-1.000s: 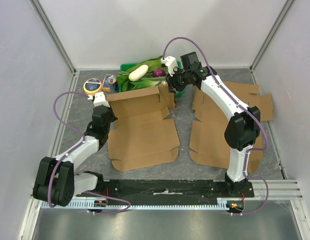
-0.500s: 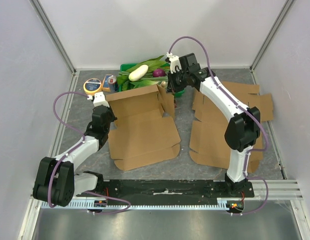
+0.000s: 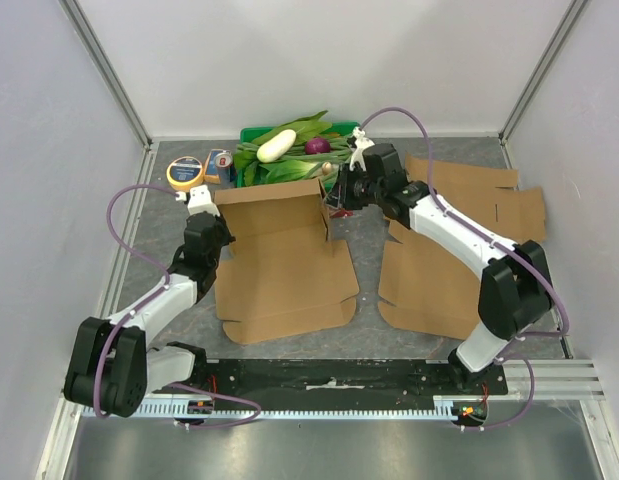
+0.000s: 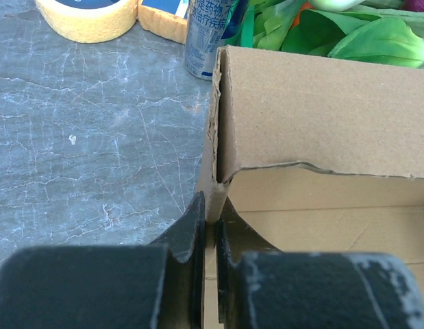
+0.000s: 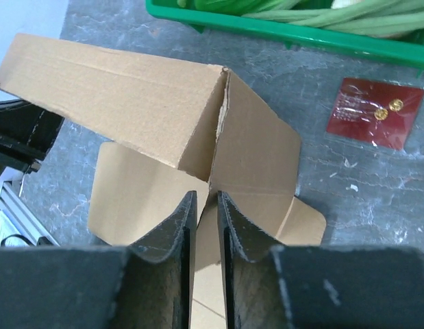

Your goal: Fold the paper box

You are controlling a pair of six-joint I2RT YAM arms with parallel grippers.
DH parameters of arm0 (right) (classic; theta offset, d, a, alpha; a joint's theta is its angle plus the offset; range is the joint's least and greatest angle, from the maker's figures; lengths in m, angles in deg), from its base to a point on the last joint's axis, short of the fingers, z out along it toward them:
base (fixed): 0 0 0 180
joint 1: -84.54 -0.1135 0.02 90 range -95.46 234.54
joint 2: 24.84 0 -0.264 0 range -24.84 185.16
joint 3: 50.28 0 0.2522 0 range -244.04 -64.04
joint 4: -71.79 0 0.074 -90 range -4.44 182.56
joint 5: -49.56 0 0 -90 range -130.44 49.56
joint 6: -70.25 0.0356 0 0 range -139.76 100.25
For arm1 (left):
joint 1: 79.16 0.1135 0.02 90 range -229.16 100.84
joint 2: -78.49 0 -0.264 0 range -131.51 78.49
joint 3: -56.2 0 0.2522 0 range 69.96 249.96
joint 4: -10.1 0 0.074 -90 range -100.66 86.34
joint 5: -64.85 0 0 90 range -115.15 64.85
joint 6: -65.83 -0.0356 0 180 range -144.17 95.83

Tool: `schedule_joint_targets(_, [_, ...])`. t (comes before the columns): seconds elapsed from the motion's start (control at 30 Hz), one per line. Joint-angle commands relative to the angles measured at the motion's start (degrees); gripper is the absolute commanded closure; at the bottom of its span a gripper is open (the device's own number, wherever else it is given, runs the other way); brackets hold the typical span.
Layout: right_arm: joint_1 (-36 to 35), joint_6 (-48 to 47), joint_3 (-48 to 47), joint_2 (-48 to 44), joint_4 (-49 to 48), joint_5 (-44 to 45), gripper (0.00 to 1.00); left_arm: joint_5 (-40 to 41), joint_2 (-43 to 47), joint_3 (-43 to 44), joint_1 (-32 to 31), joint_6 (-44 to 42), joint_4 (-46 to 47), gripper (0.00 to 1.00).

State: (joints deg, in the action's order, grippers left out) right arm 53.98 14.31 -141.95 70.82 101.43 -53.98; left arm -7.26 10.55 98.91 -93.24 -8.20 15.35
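Paper box in the middle of the desk, partly folded: base and front flaps flat, back wall raised toward the green tray. Left pincer clenched on the left side flap just below the back-left corner, cardboard edge pinched between both fingers; lower part of that flap hidden behind them. Right pincer at the back-right corner, jaws a narrow slit apart, folded edge running down into the gap; impossible to tell whether gripping or only poised over it. From above, those fingertips lost behind the wrist and the raised wall. Flat cardboard blanks to the right, partly covered by the right arm. Red card on the desk near the tray, tray itself cut off at the top of the right wrist view. Can behind the box, top cut off.
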Motion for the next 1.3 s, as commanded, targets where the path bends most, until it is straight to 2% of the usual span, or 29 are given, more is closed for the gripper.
schedule_joint_targets(0.0, [0.24, -5.05, 6.43, -4.5, -13.84, -6.58, 0.72, -0.84, 1.85, -0.74, -0.5, 1.7, 1.3, 0.98])
schedule_joint_targets(0.23, [5.33, -9.02, 13.92, -6.71, -26.76, -21.15, 0.54, -0.75, 2.03, -0.91, -0.5, 1.35, 1.21, 0.98])
schedule_joint_targets(0.4, [9.64, -1.57, 17.52, -6.71, -38.62, -30.57, 0.47, -0.22, 2.2, -1.0, -0.5, 0.73, 1.03, 0.98])
schedule_joint_targets(0.57, [12.63, 0.3, 17.26, -9.34, -38.74, -29.45, 0.43, -0.22, 2.11, -0.83, -0.5, 0.47, 0.95, 0.98])
schedule_joint_targets(0.67, [16.32, -0.05, 16.65, -11.36, -34.18, -22.25, 0.35, -0.05, 2.11, -0.82, -0.5, 0.12, 1.03, 0.98])
schedule_joint_targets(0.7, [17.29, -0.83, 16.39, -11.54, -30.68, -17.01, 0.34, 0.04, 2.03, -0.82, -0.5, 0.12, 1.03, 0.98])
schedule_joint_targets(0.77, [19.23, -6.53, 13.51, -10.85, -25.14, -10.05, 0.33, 0.04, 2.11, -0.82, -0.5, -0.06, 1.03, 0.98])
schedule_joint_targets(0.8, [19.23, -10.73, 12.09, -10.15, -19.28, -4.62, 0.33, 0.13, 2.03, -0.82, -0.5, -0.06, 1.03, 0.98])
schedule_joint_targets(0.87, [18.97, -19.88, 10.15, -6.82, -17.29, -2.81, 0.34, 0.13, 1.94, -0.65, -0.5, -0.23, 0.95, 0.98])
schedule_joint_targets(1.07, [16.42, -36.66, 10.4, -1.71, -16.75, -13.16, 0.37, 0.04, 1.67, -0.47, -0.5, -0.67, 0.95, 0.98])
schedule_joint_targets(1.13, [15.37, -39.68, 10.5, -0.74, -17.28, -14.84, 0.37, 0.3, 1.67, -0.65, -0.5, -0.76, 0.95, 0.98])
schedule_joint_targets(1.27, [13.96, -43.9, 11.2, 1.81, -18.51, -25.54, 0.37, 0.13, 1.15, -0.47, -0.59, -0.94, 1.21, 0.98])
